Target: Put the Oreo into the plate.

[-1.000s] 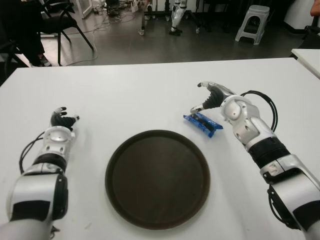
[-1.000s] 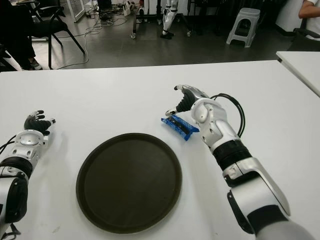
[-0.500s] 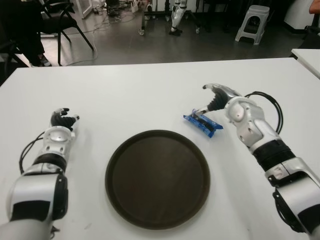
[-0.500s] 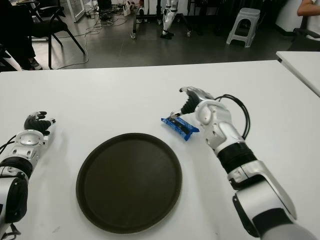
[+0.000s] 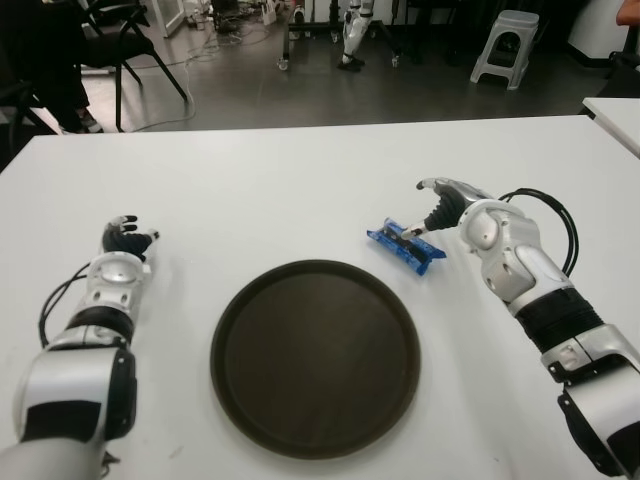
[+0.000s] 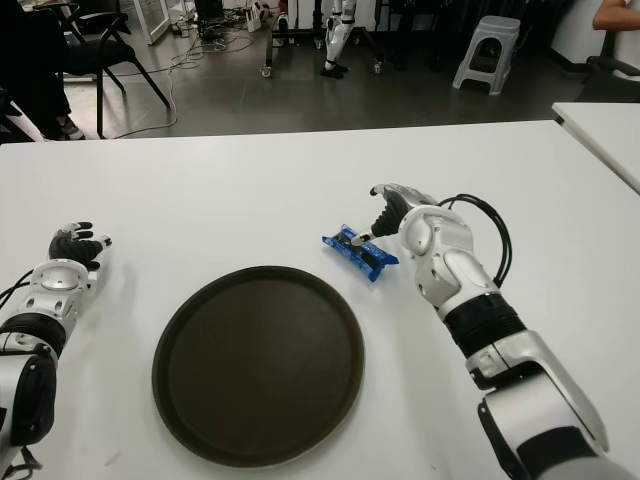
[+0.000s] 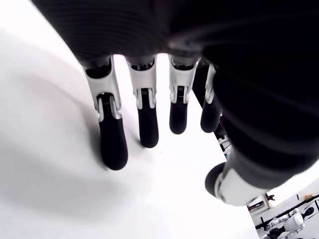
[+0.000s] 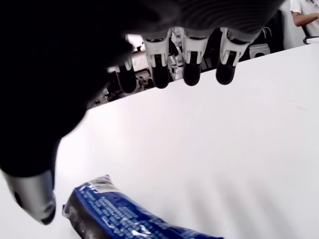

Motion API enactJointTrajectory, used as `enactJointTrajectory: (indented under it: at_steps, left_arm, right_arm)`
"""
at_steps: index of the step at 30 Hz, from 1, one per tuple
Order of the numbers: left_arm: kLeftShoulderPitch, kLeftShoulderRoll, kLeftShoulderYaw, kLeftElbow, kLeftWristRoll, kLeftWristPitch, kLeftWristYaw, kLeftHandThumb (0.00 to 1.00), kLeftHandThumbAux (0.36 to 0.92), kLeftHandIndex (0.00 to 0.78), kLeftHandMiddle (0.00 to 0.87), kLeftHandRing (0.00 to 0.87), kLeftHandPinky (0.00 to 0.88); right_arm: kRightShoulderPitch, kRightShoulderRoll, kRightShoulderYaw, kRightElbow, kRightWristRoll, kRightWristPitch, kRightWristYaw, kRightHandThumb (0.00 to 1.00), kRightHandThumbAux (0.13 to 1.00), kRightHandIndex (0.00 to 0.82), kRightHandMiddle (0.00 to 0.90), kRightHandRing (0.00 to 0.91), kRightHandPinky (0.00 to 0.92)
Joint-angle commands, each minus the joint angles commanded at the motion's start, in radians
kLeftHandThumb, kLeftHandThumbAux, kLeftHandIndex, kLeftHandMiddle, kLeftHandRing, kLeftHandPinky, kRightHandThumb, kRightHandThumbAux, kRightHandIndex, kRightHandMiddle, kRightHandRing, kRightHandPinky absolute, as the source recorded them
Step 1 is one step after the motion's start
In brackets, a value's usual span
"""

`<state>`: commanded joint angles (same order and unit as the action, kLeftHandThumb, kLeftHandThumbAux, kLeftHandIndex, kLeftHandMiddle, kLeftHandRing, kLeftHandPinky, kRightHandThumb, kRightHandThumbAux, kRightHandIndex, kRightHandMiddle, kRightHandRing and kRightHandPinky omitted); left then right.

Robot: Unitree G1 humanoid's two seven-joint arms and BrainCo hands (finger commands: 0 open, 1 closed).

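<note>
The robot's right hand [image 5: 440, 205] hovers at the far side of the blue Oreo pack [image 5: 405, 247], its fingers [image 8: 189, 67] spread apart and holding nothing, the thumb tip just beside the wrapper's end in the right wrist view. The pack lies flat on the white table [image 5: 300, 180], just beyond the upper right rim of the round dark plate [image 5: 315, 355], near it but not on it.

The step in hand looks like the grasp itself. To do it well, the hand would likely need to settle lower over the pack so thumb and fingers bracket its narrow width, then pinch across the middle rather than an end. The wrapper looks thin and slick, so a shallow pinch could let it slide or spin away over the smooth tabletop. From there the carry is short: lift clear of the plate's raised rim and release over its bare centre.

The left hand [image 5: 123, 240] shows well to the left of the plate, fingers loosely extended and empty.

Nothing lies between the pack and the plate. Beyond the far edge of the table, well away from the plate, are a black chair [image 5: 120, 40], a white stool [image 5: 505, 42] and cables on the grey floor.
</note>
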<state>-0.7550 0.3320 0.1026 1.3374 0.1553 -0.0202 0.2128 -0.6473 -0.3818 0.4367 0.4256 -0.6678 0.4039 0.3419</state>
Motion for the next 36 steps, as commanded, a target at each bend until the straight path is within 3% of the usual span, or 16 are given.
enactJointTrajectory:
  at_steps: [17, 26, 36]
  left_arm:
    - [0.003, 0.000, 0.006, -0.002, -0.012, -0.003, -0.005, 0.275, 0.760, 0.163, 0.166, 0.180, 0.167]
    - [0.005, 0.000, 0.008, -0.002, -0.013, -0.010, -0.002, 0.268, 0.755, 0.157, 0.157, 0.163, 0.135]
    - [0.011, 0.001, 0.015, -0.002, -0.014, -0.019, -0.008, 0.369, 0.756, 0.175, 0.160, 0.171, 0.146]
  right_arm:
    - [0.008, -0.004, -0.013, 0.032, 0.021, -0.011, 0.015, 0.000, 0.563, 0.000, 0.000, 0.000, 0.000]
    - [0.006, -0.001, -0.011, 0.051, 0.026, -0.026, 0.015, 0.000, 0.597, 0.000, 0.000, 0.000, 0.000]
    - [-0.002, 0.011, 0.006, 0.048, 0.010, -0.003, 0.031, 0.000, 0.631, 0.000, 0.000, 0.000, 0.000]
